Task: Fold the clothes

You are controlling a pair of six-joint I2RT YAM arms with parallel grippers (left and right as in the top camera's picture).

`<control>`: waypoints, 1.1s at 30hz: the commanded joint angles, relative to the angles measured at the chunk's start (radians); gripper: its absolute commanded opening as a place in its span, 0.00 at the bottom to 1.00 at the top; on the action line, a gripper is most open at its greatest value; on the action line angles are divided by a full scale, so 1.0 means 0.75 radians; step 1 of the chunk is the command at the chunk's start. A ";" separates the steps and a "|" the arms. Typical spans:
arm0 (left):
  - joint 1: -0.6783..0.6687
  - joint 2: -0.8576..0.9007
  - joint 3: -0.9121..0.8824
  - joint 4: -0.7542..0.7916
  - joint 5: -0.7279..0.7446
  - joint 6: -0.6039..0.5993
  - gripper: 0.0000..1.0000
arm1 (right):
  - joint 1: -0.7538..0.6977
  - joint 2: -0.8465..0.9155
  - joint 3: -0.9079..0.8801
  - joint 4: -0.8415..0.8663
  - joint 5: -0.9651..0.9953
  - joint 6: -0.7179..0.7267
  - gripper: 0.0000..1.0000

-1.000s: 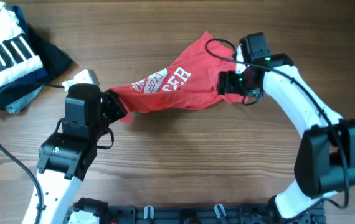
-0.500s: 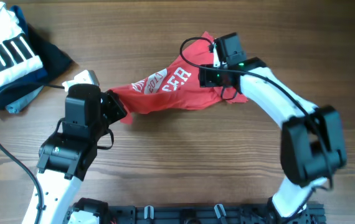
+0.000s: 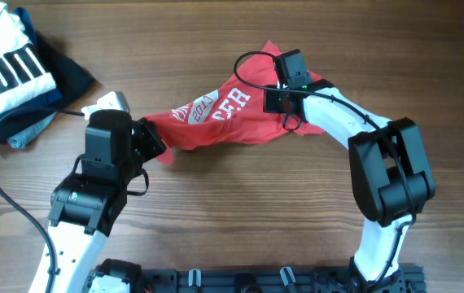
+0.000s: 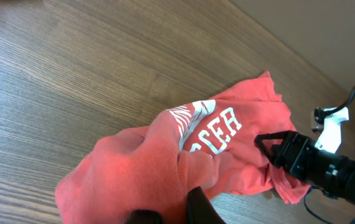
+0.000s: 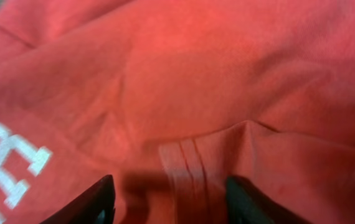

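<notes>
The table (image 3: 240,212) carries the shirt (image 3: 216,126), which lies crumpled and drawn into a band near its middle, nowhere near flat. The step in hand looks like spreading, ahead of any fold. The left gripper (image 3: 152,143) clamps the shirt's left end. The right gripper (image 5: 168,198), jaws apart, sits over a stitched hem (image 5: 187,165) at the right end. Next, it likely needs to close on that hem and draw outward.

1. Red T-shirt (image 3: 216,124); white block lettering (image 3: 230,101), white striped emblem (image 3: 202,107) at its 9 o'clock.
2. Brown wood-grain desk (image 3: 256,203).
3. At 10 o'clock, white garment (image 3: 0,65) with black stripes, over navy folded clothes (image 3: 73,77).
4. White shells, black joints on left arm (image 3: 65,236) and right arm (image 3: 338,122).
</notes>
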 commanded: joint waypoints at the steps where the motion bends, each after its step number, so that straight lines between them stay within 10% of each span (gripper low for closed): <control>1: 0.006 -0.004 -0.001 0.005 -0.033 0.026 0.09 | -0.006 0.045 0.015 -0.006 0.064 0.062 0.53; 10: 0.006 -0.004 -0.001 0.005 -0.033 0.026 0.10 | -0.007 0.047 0.015 0.015 0.162 0.129 0.37; 18: 0.006 -0.003 -0.001 0.005 -0.033 0.026 0.10 | -0.007 0.047 0.015 0.037 0.165 0.141 0.04; 33: 0.008 -0.011 -0.001 0.097 -0.157 0.085 0.08 | -0.121 -0.488 0.018 -0.327 0.172 0.119 0.04</control>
